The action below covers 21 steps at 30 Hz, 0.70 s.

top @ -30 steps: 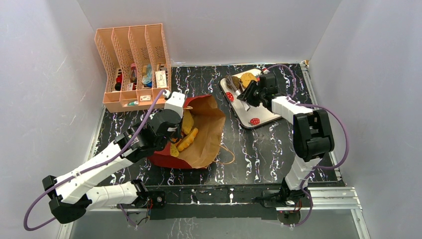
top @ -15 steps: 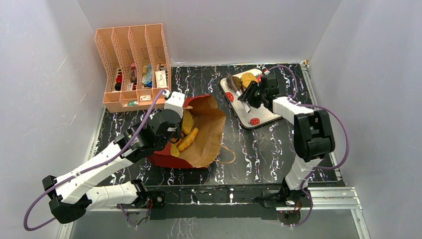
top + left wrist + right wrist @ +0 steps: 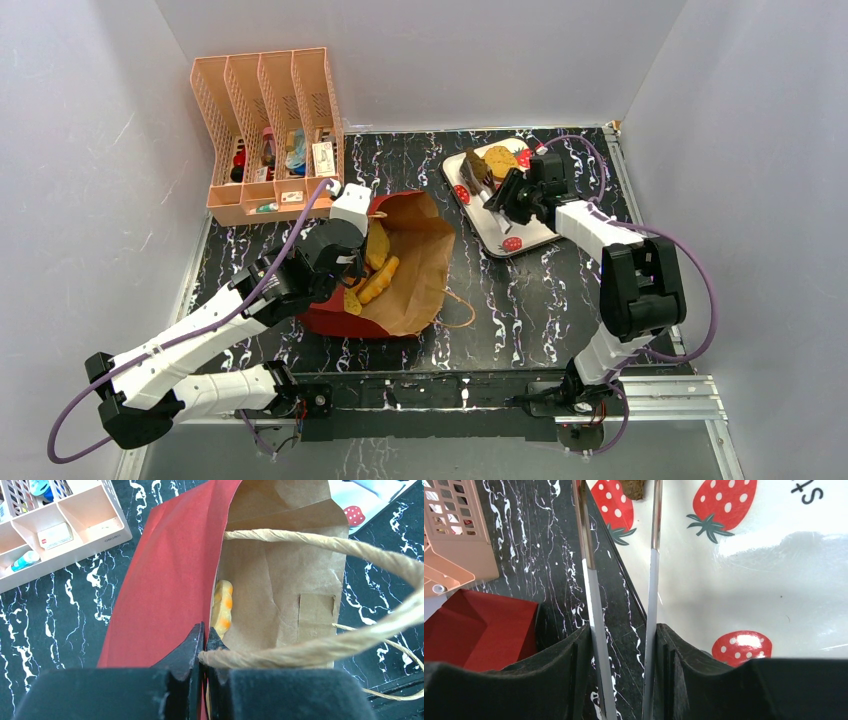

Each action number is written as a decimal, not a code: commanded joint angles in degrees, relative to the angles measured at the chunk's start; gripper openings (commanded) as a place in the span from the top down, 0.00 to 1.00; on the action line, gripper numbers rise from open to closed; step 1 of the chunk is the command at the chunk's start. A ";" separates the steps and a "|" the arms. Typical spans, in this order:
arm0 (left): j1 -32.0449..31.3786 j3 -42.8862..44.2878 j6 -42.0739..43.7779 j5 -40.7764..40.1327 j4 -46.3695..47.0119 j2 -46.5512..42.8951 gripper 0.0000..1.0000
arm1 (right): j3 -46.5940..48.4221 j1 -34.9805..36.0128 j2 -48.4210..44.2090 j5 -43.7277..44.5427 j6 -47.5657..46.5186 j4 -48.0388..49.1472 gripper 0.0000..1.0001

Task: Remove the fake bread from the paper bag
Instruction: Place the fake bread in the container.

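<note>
Lab booth; plain white enclosure walls (image 3: 420, 60)

one paper bag (image 3: 415, 270), one tray (image 3: 764, 590), one tongs (image 3: 653, 580)

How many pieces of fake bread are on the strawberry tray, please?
2: a dark brown piece at the far end of the tray, a golden-tan piece beside it; the right arm may hide others.

In the left wrist view the red wall of the paper bag (image 3: 165, 580) hides all the fake bread (image 3: 222, 607) except one yellow-orange piece, and the cord handle (image 3: 310, 650) runs off the right edge. In the right wrist view the top edge cuts off the tongs (image 3: 593, 590) and the brown bread piece (image 3: 633, 487). From above, what the organiser (image 3: 250, 210) holds is too small to name.
</note>
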 commanded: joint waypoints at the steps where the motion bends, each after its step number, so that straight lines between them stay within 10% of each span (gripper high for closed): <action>1: -0.09 1.87 -0.40 -0.33 2.67 -0.50 1.00 | 0.10 -0.40 -3.59 1.42 -1.78 -0.75 0.57; 21: -0.10 1.26 -0.79 -0.26 2.13 -2.66 1.00 | -2.70 -0.38 -11.77 2.88 -3.29 -5.45 0.58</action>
